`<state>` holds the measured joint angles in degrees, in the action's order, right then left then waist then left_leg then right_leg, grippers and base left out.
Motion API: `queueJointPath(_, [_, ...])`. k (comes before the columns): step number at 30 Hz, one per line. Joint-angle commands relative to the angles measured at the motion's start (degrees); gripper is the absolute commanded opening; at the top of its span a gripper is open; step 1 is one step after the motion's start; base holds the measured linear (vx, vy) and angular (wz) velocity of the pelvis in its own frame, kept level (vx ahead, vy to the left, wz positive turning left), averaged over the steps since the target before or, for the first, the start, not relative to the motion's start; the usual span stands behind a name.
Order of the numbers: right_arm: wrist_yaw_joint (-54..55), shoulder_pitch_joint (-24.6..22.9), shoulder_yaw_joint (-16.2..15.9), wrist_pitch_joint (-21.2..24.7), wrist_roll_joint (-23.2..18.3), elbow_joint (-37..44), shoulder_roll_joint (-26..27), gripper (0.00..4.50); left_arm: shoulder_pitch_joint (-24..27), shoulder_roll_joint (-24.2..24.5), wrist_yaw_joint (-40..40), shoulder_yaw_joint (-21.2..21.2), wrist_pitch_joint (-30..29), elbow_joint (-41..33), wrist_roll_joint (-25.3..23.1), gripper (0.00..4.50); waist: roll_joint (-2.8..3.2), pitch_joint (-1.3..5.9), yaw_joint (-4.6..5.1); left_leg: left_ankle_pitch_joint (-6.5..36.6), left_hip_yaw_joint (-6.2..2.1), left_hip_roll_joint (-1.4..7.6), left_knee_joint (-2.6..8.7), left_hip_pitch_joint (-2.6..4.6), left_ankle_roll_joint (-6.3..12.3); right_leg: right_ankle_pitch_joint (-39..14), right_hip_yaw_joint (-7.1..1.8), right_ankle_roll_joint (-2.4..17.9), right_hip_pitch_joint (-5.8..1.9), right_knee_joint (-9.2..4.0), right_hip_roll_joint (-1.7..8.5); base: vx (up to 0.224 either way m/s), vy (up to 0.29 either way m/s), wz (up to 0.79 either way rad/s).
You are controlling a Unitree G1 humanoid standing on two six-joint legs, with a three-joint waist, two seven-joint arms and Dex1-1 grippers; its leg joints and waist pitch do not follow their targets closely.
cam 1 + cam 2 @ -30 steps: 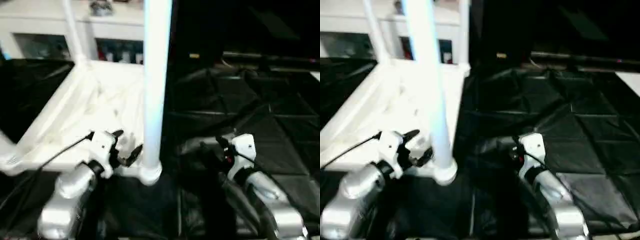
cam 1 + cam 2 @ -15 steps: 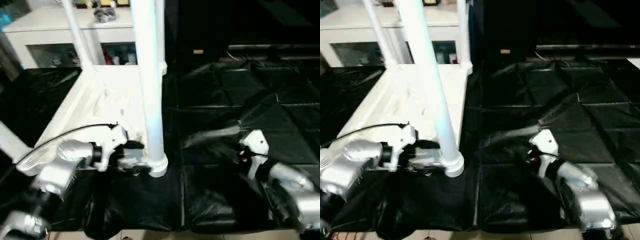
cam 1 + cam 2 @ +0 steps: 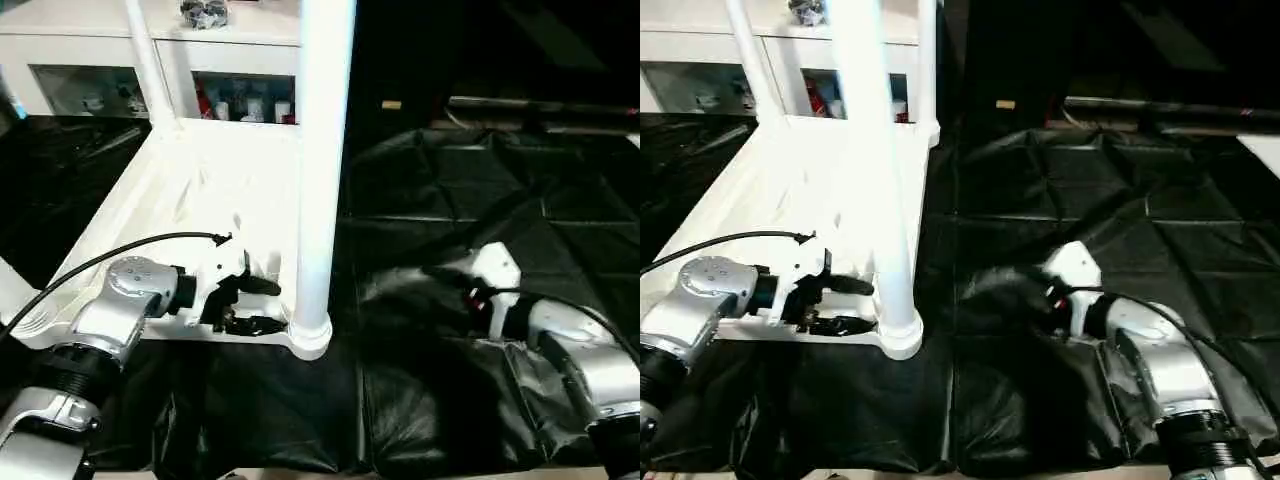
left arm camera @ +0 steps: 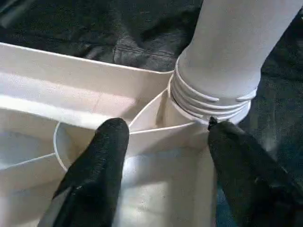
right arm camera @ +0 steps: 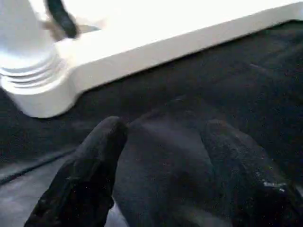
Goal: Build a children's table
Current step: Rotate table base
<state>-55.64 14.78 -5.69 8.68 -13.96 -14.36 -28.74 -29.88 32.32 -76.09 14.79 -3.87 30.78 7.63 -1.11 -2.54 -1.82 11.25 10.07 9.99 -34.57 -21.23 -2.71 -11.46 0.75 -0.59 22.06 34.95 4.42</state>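
White plastic tabletop [image 3: 210,190], upside down on black sheeting [image 3: 470,180], with legs standing in its sockets. Left jaws [image 4: 163,137] stand apart, straddling the rim beside the near corner leg [image 3: 318,170], gripping nothing. Right jaws [image 5: 161,156] gape empty over sheeting (well clear of the tabletop). Judged step: seating this leg; next, press it home. Cabinet [image 3: 120,60] beyond holds small items.

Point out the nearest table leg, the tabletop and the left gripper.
Nearest table leg [image 3: 318,180]: left eye view, middle of the upright white tube.
Tabletop [image 3: 215,185]: left eye view, bare ribbed underside.
Left gripper [image 3: 262,305]: left eye view, midway between its two black fingertips, beside the leg's base.
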Motion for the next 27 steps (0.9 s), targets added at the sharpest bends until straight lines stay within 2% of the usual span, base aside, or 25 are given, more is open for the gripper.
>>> queueJointPath(1, [-0.69,0.15,-0.15,0.53,-0.8,0.81,-0.59,3.0,1.02,0.72,-2.07,2.0,-1.1,1.01,-1.15,2.7,0.18,3.09,-0.32,13.13,-0.64,2.83,4.83,0.96,1.89,-8.42,-1.39,14.78,-1.63,-3.65,3.23,0.0,0.0,0.0])
queueJointPath(4, [-0.77,-0.63,-0.01,0.87,-1.29,1.8,-0.37,3.0,1.62,1.18,-4.4,1.94,-1.68,-0.32,-0.07,2.53,0.3,3.05,-0.47,13.13,-0.56,2.79,4.82,1.06,1.67,-8.38,-1.45,15.22,-1.62,-3.68,3.21,0.0,0.0,0.0])
queueJointPath(7, [-1.09,-0.76,0.02,1.0,-1.49,2.03,-0.39,3.0,1.79,1.33,-5.02,1.99,-1.98,-0.83,0.22,2.37,0.16,2.95,-0.49,13.68,-0.59,2.84,4.95,1.05,1.55,-9.38,-1.49,15.0,-1.64,-3.79,3.21,0.0,0.0,0.0])
queueJointPath(8, [-1.23,-0.68,-0.02,0.72,-1.3,1.67,-0.38,3.0,2.03,1.65,-5.45,2.26,-1.86,-1.14,0.04,2.22,0.67,2.92,-0.51,14.36,-0.64,2.86,5.0,1.11,1.24,-10.17,-1.48,15.0,-1.53,-3.81,3.21,0.0,0.0,0.0])
queueJointPath(9, [-1.29,-0.53,0.03,0.51,-0.99,1.33,-0.37,3.0,2.28,1.86,-5.62,2.29,-1.72,-1.36,-0.15,2.22,0.49,2.86,-0.43,15.16,-0.64,2.92,5.1,1.12,0.92,-10.88,-1.47,15.07,-1.51,-3.97,3.19,0.0,0.0,0.0])
queueJointPath(11, [-1.38,-0.28,0.43,0.8,-1.02,1.34,-0.42,3.0,2.29,1.83,-3.82,1.66,-0.88,-1.77,-0.88,2.22,0.53,2.78,-0.42,16.65,-0.71,2.92,5.19,1.16,0.38,-12.52,-1.49,14.69,-1.45,-4.12,3.2,0.0,0.0,0.0])
queueJointPath(12, [-1.28,-0.25,0.55,0.99,-1.12,1.44,-0.35,3.0,2.22,1.81,-4.13,1.17,-1.66,-2.02,-0.3,2.22,0.98,2.76,-0.47,16.87,-0.76,2.88,5.19,1.2,0.15,-12.73,-1.52,14.65,-1.41,-4.06,3.23,0.0,0.0,0.0])
queueJointPath(13, [-1.08,-0.38,0.48,1.02,-1.06,1.56,-0.23,3.0,2.11,2.07,-4.77,1.1,-1.49,-1.9,-0.27,2.22,0.71,2.73,-0.35,17.34,-0.75,2.88,5.26,1.17,-0.06,-13.3,-1.51,14.5,-1.42,-4.16,3.16,0.0,0.0,0.0])
queueJointPath(15, [-0.98,-0.54,0.39,0.99,-1.0,1.67,-0.2,3.0,2.13,2.29,-5.01,1.27,-1.03,-1.85,-0.6,2.55,0.68,2.76,-0.38,17.32,-0.79,2.87,5.27,1.18,-0.16,-13.6,-1.52,14.33,-1.39,-4.18,3.18,0.0,0.0,0.0])
queueJointPath(17, [-1.15,-1.06,0.11,1.33,-1.15,2.51,-0.25,3.0,1.89,2.58,-4.88,1.75,-0.09,-1.17,-1.56,2.55,0.58,2.79,-0.39,16.71,-0.79,2.87,5.26,1.07,-0.02,-12.98,-1.54,14.25,-1.45,-4.15,3.19,0.0,0.0,0.0])
queueJointPath(18, [-1.39,-1.52,-0.07,1.61,-1.42,3.1,-0.21,3.0,1.72,2.59,-4.66,1.9,0.6,-0.48,-2.02,2.55,0.29,2.78,-0.33,16.33,-0.8,2.86,5.27,0.95,0.26,-12.68,-1.54,14.12,-1.52,-4.19,3.13,0.0,0.0,0.0])
queueJointPath(21, [-1.88,-3.01,-0.81,2.51,-1.97,4.81,0.11,3.0,0.95,2.31,-4.79,2.18,2.25,1.94,-2.75,2.55,0.55,2.8,-0.42,15.57,-0.78,2.91,5.26,1.05,0.55,-11.47,-1.53,14.2,-1.45,-3.99,3.14,0.0,0.0,0.0])
queueJointPath(24, [-2.1,-3.77,-1.13,3.1,-2.43,5.75,0.32,3.0,0.36,2.18,-5.03,2.41,3.85,3.41,-3.32,2.18,0.35,2.83,-0.47,15.58,-0.75,2.91,5.24,1.04,0.78,-11.24,-1.54,14.18,-1.49,-4.05,3.2,0.0,0.0,0.0])
queueJointPath(26, [-2.25,-4.15,-1.18,3.37,-2.73,6.21,0.31,3.0,-0.78,2.05,-5.54,2.55,4.98,4.99,-3.82,2.12,0.77,2.7,-0.41,16.51,-0.83,2.91,5.38,1.05,0.37,-12.39,-1.53,14.19,-1.38,-4.15,3.23,0.0,0.0,0.0])
queueJointPath(27, [-2.25,-4.2,-1.2,3.32,-2.69,6.19,0.31,3.0,-0.94,2.07,-5.61,2.57,5.16,5.19,-3.92,1.97,0.58,2.65,-0.34,17.45,-0.82,2.94,5.42,1.08,-0.01,-13.56,-1.58,14.04,-1.34,-4.27,3.27,0.0,0.0,0.0])
